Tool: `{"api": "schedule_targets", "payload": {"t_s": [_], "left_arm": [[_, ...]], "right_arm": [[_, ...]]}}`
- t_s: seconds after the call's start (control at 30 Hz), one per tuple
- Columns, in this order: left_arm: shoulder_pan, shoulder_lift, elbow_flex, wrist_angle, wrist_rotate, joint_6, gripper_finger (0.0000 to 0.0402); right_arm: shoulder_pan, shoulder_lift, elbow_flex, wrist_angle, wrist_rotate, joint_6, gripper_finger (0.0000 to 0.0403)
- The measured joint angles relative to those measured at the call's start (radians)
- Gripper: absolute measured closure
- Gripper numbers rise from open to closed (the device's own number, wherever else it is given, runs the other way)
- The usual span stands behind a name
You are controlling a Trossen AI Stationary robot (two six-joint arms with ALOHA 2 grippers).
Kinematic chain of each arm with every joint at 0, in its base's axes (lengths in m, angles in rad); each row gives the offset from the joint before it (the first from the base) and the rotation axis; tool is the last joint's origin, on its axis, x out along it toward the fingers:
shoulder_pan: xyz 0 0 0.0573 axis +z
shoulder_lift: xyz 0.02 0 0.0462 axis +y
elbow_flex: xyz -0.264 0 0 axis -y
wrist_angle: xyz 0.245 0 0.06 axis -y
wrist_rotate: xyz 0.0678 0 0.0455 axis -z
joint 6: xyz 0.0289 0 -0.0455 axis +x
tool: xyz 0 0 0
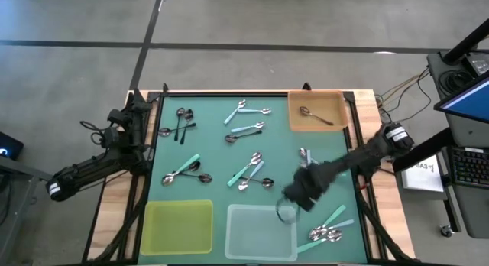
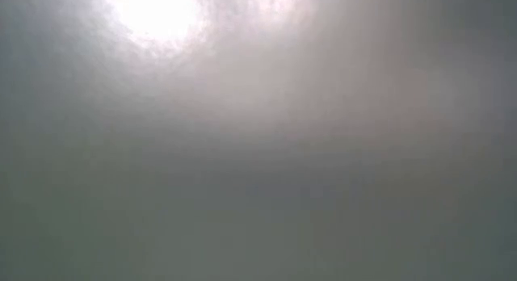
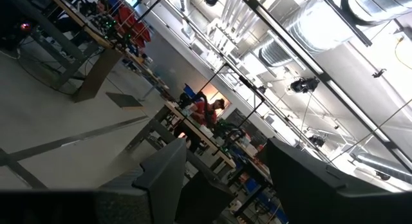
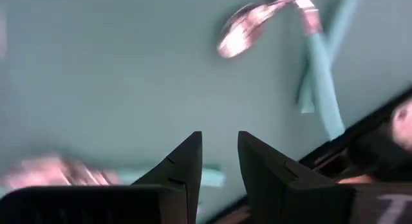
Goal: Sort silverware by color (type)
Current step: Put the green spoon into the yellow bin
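**My right gripper over the mat, beside the clear tray's corner**

My right gripper (image 1: pixel 293 205) hung over the green mat (image 1: pixel 210 155), at the far right corner of the clear square plastic tray (image 1: pixel 260 234). Its two dark fingers (image 4: pixel 183 163) stood only narrowly apart, and I could see nothing pinched between them.

The silverware, small spoons with shiny metal bowls and thin coloured handles, lay scattered around that gripper:

- Just beside it, towards the table's near right corner, was a little cluster of teal and light blue handled spoons (image 1: pixel 327 229).
- Ahead of the fingers in the right wrist view lay a teal-handled spoon (image 4: pixel 322 82), its bowl catching the light. A second spoon near the fingers was too blurred to tell its colour.
- Close on the far side of my forearm lay several more spoons (image 1: pixel 304 155).
- Towards the mat's middle was a mixed group of teal and blue spoons (image 1: pixel 252 170).
- Beyond those lay two pairs of spoons with teal, light blue and black handles.
- Well away, on my left arm's side, were black-handled spoons (image 1: pixel 182 122) and a teal and black pair (image 1: pixel 183 173).
- One black-handled spoon (image 1: pixel 313 115) rested inside the orange square tray (image 1: pixel 336 98), at the far right corner, well apart from my gripper.

The yellow square tray (image 1: pixel 179 226) sat beside the clear one, farther from my right gripper.

My left gripper (image 1: pixel 137 107) waited off the mat at the table's left edge, fingers half open and pointing up at the room
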Motion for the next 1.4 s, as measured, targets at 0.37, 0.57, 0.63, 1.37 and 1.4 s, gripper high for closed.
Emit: {"api": "schedule_targets", "payload": {"t_s": [0.37,0.57,0.63,1.37,1.4], "left_arm": [[0.000,0.000,0.000,0.000,0.000,0.000,0.0200],[0.000,0.000,0.000,0.000,0.000,0.000,0.0200],[0.000,0.000,0.000,0.000,0.000,0.000,0.0200],[0.000,0.000,0.000,0.000,0.000,0.000,0.0200],[0.000,0.000,0.000,0.000,0.000,0.000,0.0200]], "right_arm": [[0.346,0.003,-0.031,0.091,0.031,-0.336,0.0324],[0.406,0.003,-0.097,0.243,0.033,-0.341,0.0325],[0.408,0.003,-0.122,0.274,0.033,-0.341,0.0324],[0.438,0.002,-0.238,0.438,0.030,-0.359,0.0324],[0.439,0.002,-0.238,0.438,0.032,-0.359,0.0320]]}}
